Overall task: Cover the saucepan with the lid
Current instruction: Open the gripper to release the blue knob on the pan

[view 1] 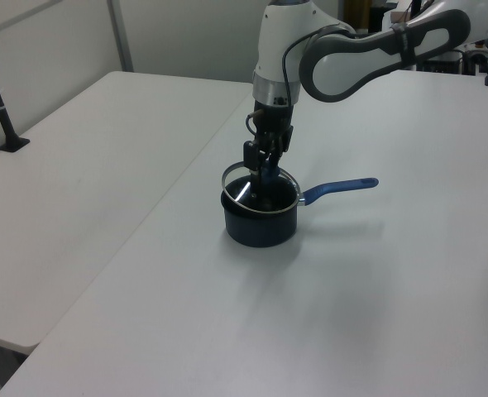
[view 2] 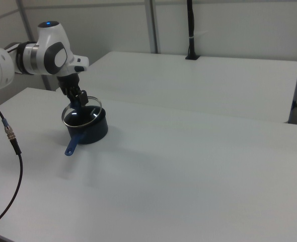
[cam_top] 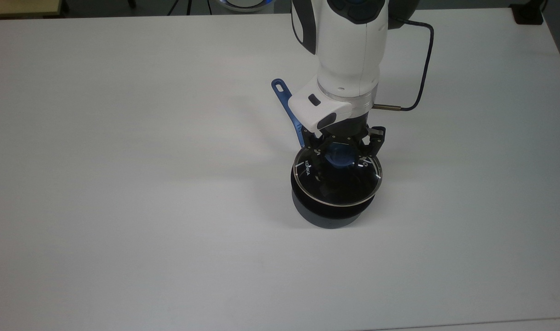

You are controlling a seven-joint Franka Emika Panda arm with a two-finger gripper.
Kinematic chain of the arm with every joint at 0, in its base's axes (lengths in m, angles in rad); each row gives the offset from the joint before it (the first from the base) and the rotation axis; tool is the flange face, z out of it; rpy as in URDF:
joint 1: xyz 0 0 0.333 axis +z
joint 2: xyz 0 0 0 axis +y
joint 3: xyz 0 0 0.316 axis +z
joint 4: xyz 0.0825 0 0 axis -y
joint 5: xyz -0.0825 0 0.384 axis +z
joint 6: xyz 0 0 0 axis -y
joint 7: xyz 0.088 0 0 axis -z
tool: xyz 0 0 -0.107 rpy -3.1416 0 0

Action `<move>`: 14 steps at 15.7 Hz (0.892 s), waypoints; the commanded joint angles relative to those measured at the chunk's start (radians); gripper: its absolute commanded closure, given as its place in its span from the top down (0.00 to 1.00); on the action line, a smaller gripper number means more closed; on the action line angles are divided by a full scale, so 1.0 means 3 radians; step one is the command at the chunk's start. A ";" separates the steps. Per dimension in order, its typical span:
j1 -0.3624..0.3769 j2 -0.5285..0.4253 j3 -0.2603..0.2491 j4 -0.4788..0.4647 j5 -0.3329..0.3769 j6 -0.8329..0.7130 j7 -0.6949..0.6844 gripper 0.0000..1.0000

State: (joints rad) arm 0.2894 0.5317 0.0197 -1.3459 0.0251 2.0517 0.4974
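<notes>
The lid [cam_top: 313, 185], clear glass with a metal rim and white lettering, sits over the mouth of the saucepan [cam_top: 328, 217]. My gripper [cam_top: 342, 151] is shut on its blue knob [cam_top: 339, 156]. In the left view the lid [view 1: 237, 184] looks slightly tilted, just above the rim of the saucepan [view 1: 260, 229], with the gripper [view 1: 265, 169] straight above it. The blue handle [cam_top: 285, 99] points toward the top view's upper left and passes under my wrist. The right view shows the lid [view 2: 74, 117] over the saucepan [view 2: 94, 132], and the gripper [view 2: 79, 101] on the knob.
The saucepan stands on a wide white table [cam_top: 123, 184] with open surface all round. A dark cable [cam_top: 421, 69] loops off my wrist. A second table [view 1: 78, 165] adjoins, with a black clamped post [view 1: 0, 107]. A black block [cam_top: 528, 14] sits at the far corner.
</notes>
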 commanded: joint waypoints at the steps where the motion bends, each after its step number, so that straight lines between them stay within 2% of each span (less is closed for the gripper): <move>1: 0.0027 0.0068 -0.0030 0.0094 0.0054 0.0105 0.0065 0.55; 4: 0.0027 0.0114 -0.0030 0.0089 0.0049 0.0115 0.0050 0.59; 6: 0.0027 0.0114 -0.0030 0.0063 0.0049 0.0110 0.0040 0.67; 7: 0.0027 0.0114 -0.0035 0.0058 0.0049 0.0105 0.0034 0.77; 8: 0.0027 0.0109 -0.0030 0.0058 0.0049 0.0090 0.0034 1.00; 11: 0.0002 0.0064 -0.0035 0.0058 0.0039 0.0059 0.0040 1.00; 14: -0.0039 -0.0120 -0.0050 0.0043 -0.0047 -0.0109 0.0029 1.00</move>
State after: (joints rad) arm 0.2855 0.5547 0.0156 -1.3296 0.0249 2.0699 0.4999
